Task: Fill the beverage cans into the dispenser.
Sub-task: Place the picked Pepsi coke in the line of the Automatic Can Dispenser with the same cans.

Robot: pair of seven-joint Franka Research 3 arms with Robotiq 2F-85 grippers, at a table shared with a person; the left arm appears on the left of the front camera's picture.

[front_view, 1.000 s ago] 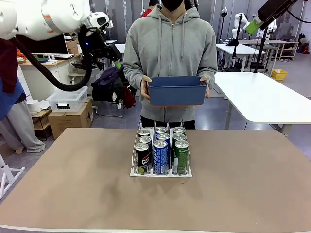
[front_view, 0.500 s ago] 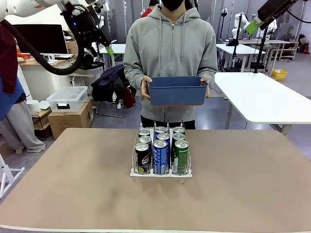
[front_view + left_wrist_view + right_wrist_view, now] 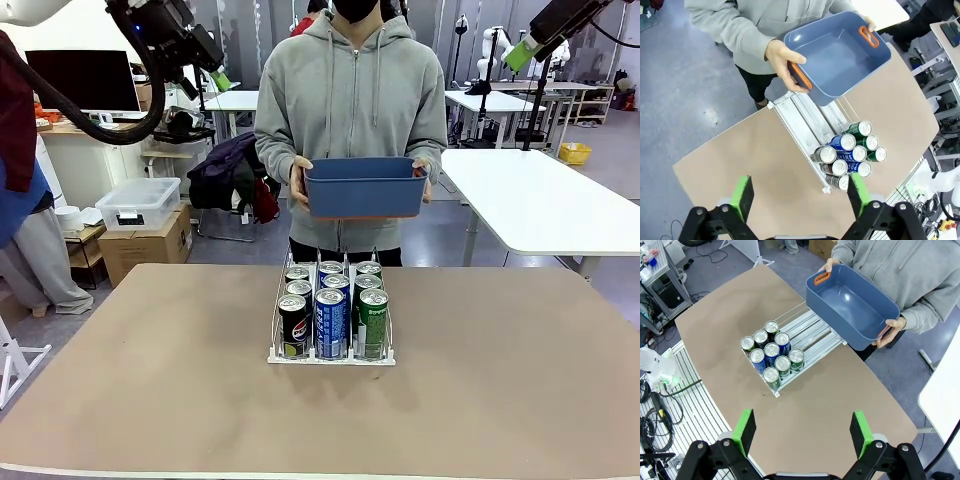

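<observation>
The dispenser [image 3: 278, 352] stands mid-table, its three lanes holding several beverage cans: black Pepsi cans [image 3: 293, 326] in the left lane, blue cans [image 3: 330, 322] in the middle, green cans [image 3: 372, 322] on the right. My left gripper [image 3: 218, 80] hangs high at the upper left, far above the table, open and holding nothing. My right gripper [image 3: 520, 52] is high at the upper right, also open with nothing in it. From above, the cans [image 3: 847, 155] [image 3: 771, 354] crowd the dispenser's front end, and the rear rails [image 3: 805, 117] [image 3: 815, 335] are bare. Both wrist views show open jaws [image 3: 801, 195] [image 3: 802, 431].
A person in a grey hoodie stands at the far edge holding an empty blue bin [image 3: 365, 187] with orange handles [image 3: 840, 55] [image 3: 852, 307] above the dispenser's rear. The brown tabletop [image 3: 150, 380] is bare around the dispenser. White tables stand behind on the right.
My left arm has lifted and its gripper has swung up, away from the person's side. The right arm, the person, the bin and the cans have stayed put.
</observation>
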